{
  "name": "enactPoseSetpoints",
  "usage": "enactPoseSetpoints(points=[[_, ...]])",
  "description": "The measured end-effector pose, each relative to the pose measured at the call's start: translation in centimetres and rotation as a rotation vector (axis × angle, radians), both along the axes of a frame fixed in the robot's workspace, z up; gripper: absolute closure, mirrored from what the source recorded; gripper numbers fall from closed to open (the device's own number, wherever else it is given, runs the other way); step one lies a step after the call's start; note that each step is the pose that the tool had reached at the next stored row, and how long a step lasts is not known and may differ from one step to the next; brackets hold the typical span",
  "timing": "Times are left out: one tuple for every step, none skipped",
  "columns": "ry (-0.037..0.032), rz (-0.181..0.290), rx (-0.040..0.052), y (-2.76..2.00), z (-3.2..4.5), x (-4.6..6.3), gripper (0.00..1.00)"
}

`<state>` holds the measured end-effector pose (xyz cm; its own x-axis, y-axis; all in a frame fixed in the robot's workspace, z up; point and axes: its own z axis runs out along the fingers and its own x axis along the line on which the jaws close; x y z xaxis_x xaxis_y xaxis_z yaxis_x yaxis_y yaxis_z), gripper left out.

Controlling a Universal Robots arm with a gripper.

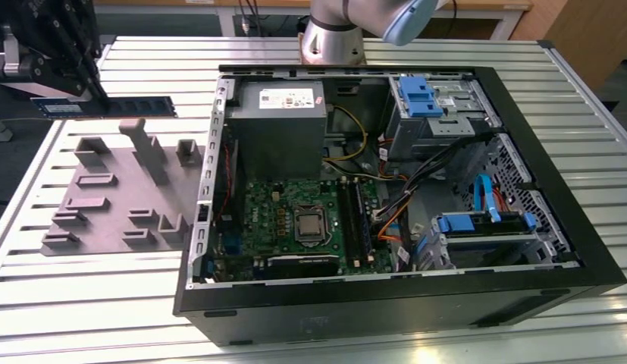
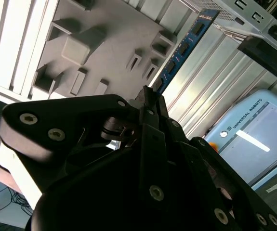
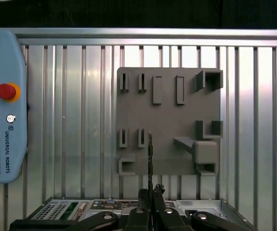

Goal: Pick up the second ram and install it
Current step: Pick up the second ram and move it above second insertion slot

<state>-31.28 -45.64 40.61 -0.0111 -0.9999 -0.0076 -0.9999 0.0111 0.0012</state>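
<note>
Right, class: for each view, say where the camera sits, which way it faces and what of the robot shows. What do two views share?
Exterior view: off the arm, looking down on the open black computer case and grey plastic fixture; shows the arm's base and end effector.
First wrist view: on the wrist, facing straight down over the fixture; the end effector shows.
Second wrist view: on the wrist, looking slantwise along the end effector's black body.
Shared: both wrist views show the long, thin blue-green memory stick gripped, plus the fixture.
</note>
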Motion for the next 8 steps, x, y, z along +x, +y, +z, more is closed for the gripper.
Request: enactPoseSetpoints(points=[[0.0000,0.000,0.0000,0.00,0.00,0.04,0.86],[0.0000,0.000,0.0000,0.00,0.00,0.08,0.86],[0.0000,0.000,0.0000,0.00,0.00,0.12,0.86],[0.0000,0.000,0.0000,0.00,0.00,0.16,0.86],[0.0000,0.000,0.0000,0.00,0.00,0.20,0.86],[0.0000,0.000,0.0001,0.00,0.00,0.24,0.86],[0.0000,0.000,0.0000,0.00,0.00,0.29,0.86],[0.0000,0.000,0.0000,0.00,0.00,0.33,0.86]])
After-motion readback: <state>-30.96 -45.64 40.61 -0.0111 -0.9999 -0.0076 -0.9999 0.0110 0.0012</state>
